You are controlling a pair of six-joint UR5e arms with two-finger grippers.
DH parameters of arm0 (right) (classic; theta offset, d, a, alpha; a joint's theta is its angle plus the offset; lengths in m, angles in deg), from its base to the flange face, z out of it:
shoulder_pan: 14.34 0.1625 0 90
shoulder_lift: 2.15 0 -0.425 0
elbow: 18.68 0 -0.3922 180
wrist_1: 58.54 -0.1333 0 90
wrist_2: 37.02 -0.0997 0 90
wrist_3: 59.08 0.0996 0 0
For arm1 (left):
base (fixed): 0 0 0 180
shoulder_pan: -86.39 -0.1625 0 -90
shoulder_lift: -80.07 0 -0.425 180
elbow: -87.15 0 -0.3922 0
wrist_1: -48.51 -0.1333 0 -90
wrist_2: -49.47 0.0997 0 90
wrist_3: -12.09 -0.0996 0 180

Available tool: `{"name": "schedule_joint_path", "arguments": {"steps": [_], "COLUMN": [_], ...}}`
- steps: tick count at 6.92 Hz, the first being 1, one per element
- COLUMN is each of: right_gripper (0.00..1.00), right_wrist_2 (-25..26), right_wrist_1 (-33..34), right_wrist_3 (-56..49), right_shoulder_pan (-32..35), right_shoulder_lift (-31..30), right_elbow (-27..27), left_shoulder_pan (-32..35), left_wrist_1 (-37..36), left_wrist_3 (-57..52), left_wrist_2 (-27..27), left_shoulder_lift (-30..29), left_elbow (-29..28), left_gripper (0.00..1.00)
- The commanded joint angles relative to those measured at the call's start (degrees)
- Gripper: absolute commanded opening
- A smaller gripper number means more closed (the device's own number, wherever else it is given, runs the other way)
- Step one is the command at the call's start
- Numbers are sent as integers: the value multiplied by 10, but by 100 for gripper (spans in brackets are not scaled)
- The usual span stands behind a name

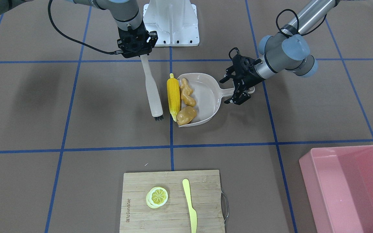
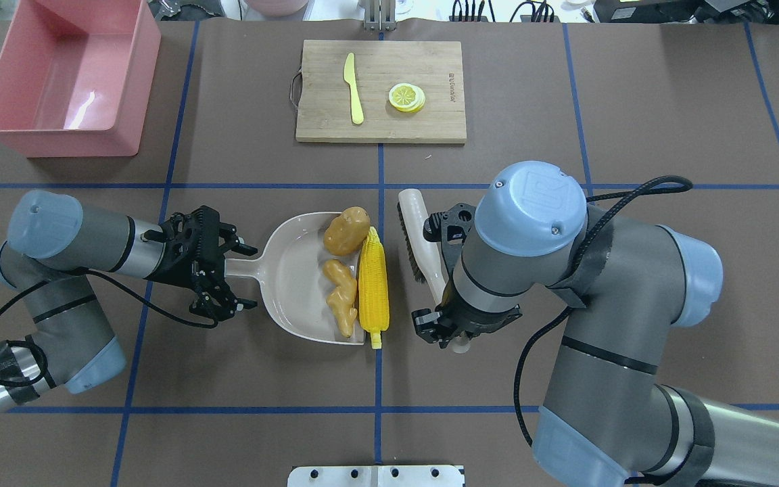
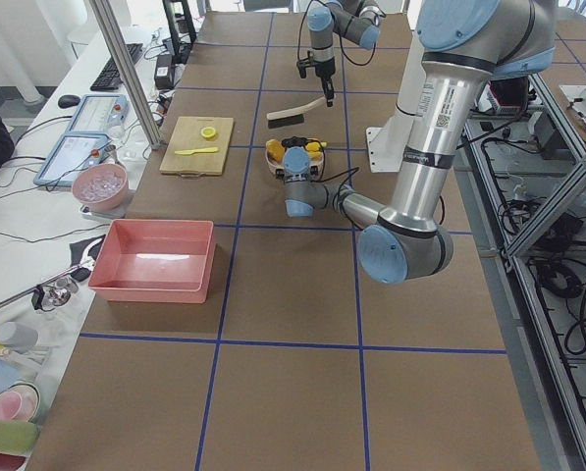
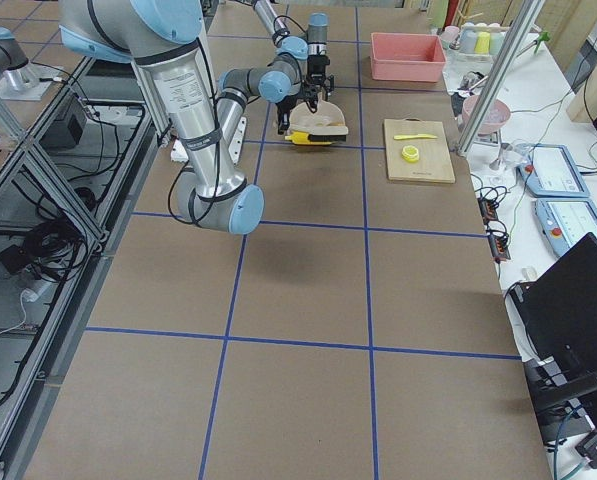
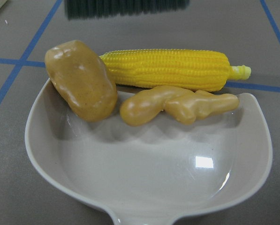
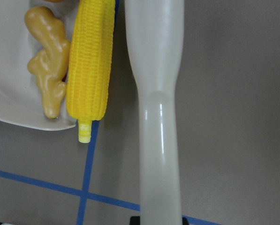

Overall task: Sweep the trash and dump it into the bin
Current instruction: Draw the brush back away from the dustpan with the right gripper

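Note:
The yellow corn cob [image 1: 173,97] lies along the mouth of the beige dustpan [image 1: 206,94]. The tan ginger root [image 1: 187,94] and the brownish potato [image 1: 186,115] rest inside the pan next to the corn. My left gripper [image 1: 231,90] is open, with its fingers on either side of the pan's handle. My right gripper [image 1: 142,55] is shut on the handle of a beige brush [image 1: 152,94], whose dark bristles hang above the table just beside the corn. The pink bin [image 2: 65,74] stands empty at the far left corner.
A wooden cutting board [image 2: 381,125] at the far middle holds a lemon slice [image 2: 406,97] and a pale yellow knife [image 2: 353,88]. The white robot base [image 1: 171,24] sits at the table's near edge. Blue tape lines cross the brown table.

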Motion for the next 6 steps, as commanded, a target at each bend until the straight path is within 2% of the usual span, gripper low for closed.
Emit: {"name": "schedule_joint_path", "arguments": {"steps": [1,2,6], "right_gripper": [0,0,0], "right_wrist_2": [-1,-1,2], "right_wrist_1": [14,14,5], "right_wrist_3": [-31,-38,8], "right_shoulder_pan": [23,24,-58], "right_shoulder_lift": [-14,-12,-6], "right_elbow": [9,0,-9], "left_shoulder_pan": [0,0,0], "left_wrist_1": [0,0,0], "left_wrist_3": [0,0,1], "left_wrist_2": [0,0,0], "left_shoulder_lift": [0,0,-1], "left_elbow": [0,0,1], "left_gripper": [98,98,98]}}
